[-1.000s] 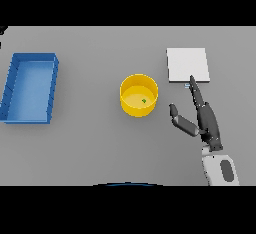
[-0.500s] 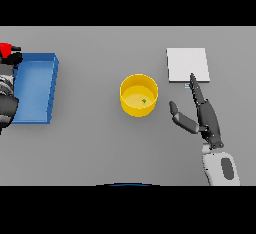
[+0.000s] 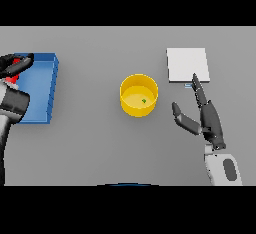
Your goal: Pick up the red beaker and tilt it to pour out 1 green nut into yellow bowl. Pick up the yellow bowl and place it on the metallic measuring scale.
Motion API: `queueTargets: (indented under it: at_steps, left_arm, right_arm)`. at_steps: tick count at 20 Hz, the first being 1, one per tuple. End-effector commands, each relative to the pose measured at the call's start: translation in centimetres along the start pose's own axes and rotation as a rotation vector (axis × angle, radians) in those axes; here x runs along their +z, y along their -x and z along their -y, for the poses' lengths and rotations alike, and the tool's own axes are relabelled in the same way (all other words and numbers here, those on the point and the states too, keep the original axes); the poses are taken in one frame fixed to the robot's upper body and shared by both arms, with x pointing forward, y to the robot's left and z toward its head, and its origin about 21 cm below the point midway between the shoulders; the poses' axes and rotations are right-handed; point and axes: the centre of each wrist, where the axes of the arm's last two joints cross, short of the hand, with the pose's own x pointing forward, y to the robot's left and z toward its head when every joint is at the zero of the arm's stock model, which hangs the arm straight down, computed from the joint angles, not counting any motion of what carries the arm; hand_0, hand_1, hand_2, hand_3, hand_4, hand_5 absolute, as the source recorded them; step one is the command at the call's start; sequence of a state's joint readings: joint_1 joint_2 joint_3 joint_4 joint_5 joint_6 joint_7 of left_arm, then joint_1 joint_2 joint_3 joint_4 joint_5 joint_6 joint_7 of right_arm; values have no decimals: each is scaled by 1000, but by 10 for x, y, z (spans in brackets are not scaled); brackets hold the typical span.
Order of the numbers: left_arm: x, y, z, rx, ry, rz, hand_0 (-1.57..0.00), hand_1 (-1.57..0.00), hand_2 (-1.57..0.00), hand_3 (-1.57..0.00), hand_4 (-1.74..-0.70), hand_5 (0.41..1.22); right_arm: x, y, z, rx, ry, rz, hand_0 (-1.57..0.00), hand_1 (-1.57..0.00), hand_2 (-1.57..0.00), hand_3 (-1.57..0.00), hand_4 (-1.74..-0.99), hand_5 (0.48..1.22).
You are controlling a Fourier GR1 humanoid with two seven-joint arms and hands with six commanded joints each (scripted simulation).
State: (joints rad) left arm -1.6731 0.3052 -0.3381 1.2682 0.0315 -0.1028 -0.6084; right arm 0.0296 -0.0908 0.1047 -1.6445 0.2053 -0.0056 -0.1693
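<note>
Red beaker (image 3: pixel 15 74): small red cylindrical vessel at the far left edge of the head view, over the left end of the blue tray; only patches of red show between the dark fingers around it.
Left robot hand (image 3: pixel 14 64): at the upper left, fingers and thumb curled round the red beaker, gripping it; its grey and white forearm comes in from the left edge.
Green nut (image 3: pixel 144 100): one small green piece lying on the inner floor of the yellow bowl, right of the bowl's centre.
Yellow bowl (image 3: pixel 139 80): round, deep, yellow plastic bowl standing upright on the table near the middle of the scene, touched by neither hand.
Metallic measuring scale (image 3: pixel 186 64): flat, pale grey square plate at the upper right, well apart from the yellow bowl.
Right robot hand (image 3: pixel 210 120): right of the yellow bowl, fingers straight and pointing toward the scale, thumb spread toward the bowl; it holds nothing. One fingertip lies just at the scale's near edge.
Blue tray (image 3: pixel 52 93): shallow, rectangular, blue bin on the left side.
Table (image 3: pixel 100 148): flat grey surface carrying the bowl, scale and tray.
</note>
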Motion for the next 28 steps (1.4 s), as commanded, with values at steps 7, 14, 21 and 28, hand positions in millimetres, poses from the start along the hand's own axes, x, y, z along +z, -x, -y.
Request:
queueTargets:
  at_steps: [7,14,21,28]
  left_arm:
    - [-8,3,10,-52,-61,10,-107,-94,-89,-75,-708,647]
    - [-18,-9,8,-3,-116,87,-22,-19,-18,-15,-710,689]
    - [-25,-12,13,15,-92,119,-4,-3,-3,-2,-716,667]
    - [-24,-10,8,33,-90,119,0,0,0,0,-719,684]
  right_arm:
    - [-1,1,0,11,-7,-10,1,1,1,1,-1176,688]
    - [-13,-10,0,184,-171,27,1,1,1,1,-1153,728]
    - [-63,-42,-10,753,-598,175,1,1,1,1,-1233,703]
    - [-100,-52,-33,1022,-893,279,1,1,1,1,-1212,705]
